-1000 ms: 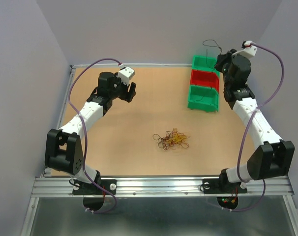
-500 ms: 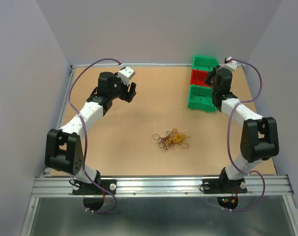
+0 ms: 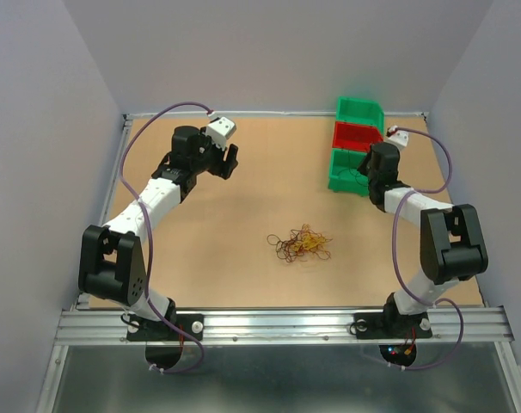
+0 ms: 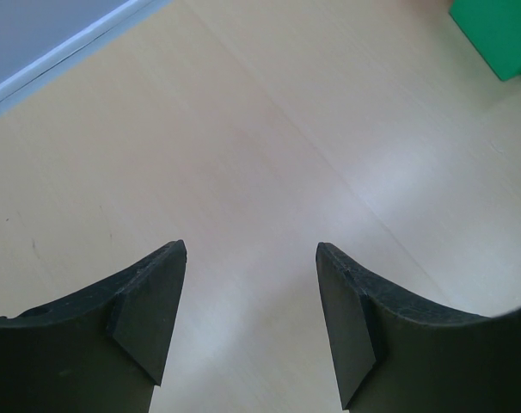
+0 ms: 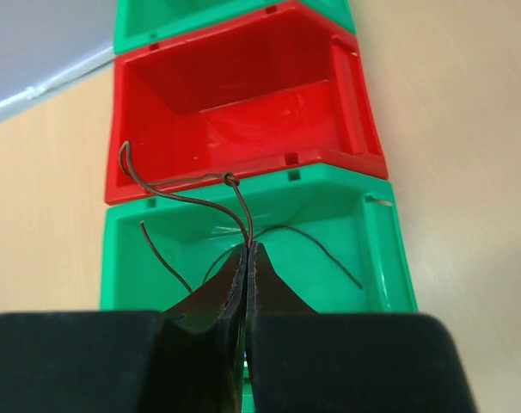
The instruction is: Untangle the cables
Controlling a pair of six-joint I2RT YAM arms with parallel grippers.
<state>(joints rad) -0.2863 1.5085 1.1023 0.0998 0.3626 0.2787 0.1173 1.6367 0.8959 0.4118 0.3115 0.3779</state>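
**Cables.** The cables (image 3: 302,245) lie as a loose tangle of red, orange-yellow and dark strands near the middle of the table (image 3: 243,206), well apart from both arms. One dark wire (image 5: 180,196) is separate from the pile. The right gripper (image 5: 247,251) has its jaws closed on it, and the wire loops up from the jaws over the near green bin (image 5: 389,258). The left gripper (image 4: 250,249) hangs above bare table at the far left, jaws apart, holding nothing.

**Step in hand, as judged.** The dark wire is being deposited in the near green bin. The jaws should open only once the whole wire is over that bin, because one loop rises against the red bin's front wall and could catch on a rim. A low release followed by a straight lift would avoid dragging the wire back out.

**Containers.** Three bins stand in a row at the far right of the table.
- Whether the near green bin holds any strand other than the held wire is uncertain, as the jaws hide part of its floor.
- The red bin (image 5: 243,95) shows no contents.
- The far green bin (image 5: 157,21) is mostly outside the wrist view, so its contents cannot be told.
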